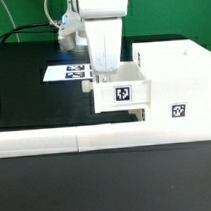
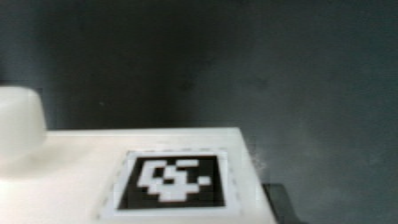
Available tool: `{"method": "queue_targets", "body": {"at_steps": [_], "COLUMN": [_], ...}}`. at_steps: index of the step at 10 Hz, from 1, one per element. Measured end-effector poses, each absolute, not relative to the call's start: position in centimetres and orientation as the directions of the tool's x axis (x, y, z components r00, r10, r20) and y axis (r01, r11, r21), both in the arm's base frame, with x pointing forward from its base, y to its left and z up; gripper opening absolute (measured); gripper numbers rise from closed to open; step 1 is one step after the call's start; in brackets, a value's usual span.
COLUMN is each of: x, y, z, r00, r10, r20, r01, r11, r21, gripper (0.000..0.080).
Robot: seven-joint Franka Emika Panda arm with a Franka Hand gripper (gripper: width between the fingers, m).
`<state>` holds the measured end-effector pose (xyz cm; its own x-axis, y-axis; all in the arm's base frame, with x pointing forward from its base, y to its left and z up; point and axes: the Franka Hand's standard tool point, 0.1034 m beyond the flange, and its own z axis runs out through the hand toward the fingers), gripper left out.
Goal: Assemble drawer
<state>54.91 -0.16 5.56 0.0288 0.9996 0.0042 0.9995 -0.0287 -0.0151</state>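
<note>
The tall white box casing (image 1: 178, 70) stands at the exterior view's right, with a tag (image 1: 178, 112) on its front. A white knobbed tray (image 1: 121, 93) with a tag on its side sticks out of the casing's upper opening toward the exterior view's left. My gripper (image 1: 103, 74) comes straight down onto the tray's outer end and is shut on its wall. In the wrist view the tray's tagged face (image 2: 175, 180) fills the lower part, blurred and very close. Its round knob (image 2: 15, 122) shows at the edge. One dark fingertip (image 2: 278, 204) shows beside the tray.
The marker board (image 1: 64, 72) lies flat on the black table behind the gripper. Long low white border bars (image 1: 95, 143) run along the front. A small white part (image 1: 142, 114) sits below the tray against the casing.
</note>
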Motion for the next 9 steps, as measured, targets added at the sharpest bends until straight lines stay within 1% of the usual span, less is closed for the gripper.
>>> {"method": "queue_targets", "body": {"at_steps": [9], "x": [55.08], "y": [0.37], "z": [5.58], "r00": [-0.009], "r10": [1.0], "r20": [-0.003], "r01": [1.0], "r11": [0.009], "r21": [-0.011], "gripper": [0.0042]}}
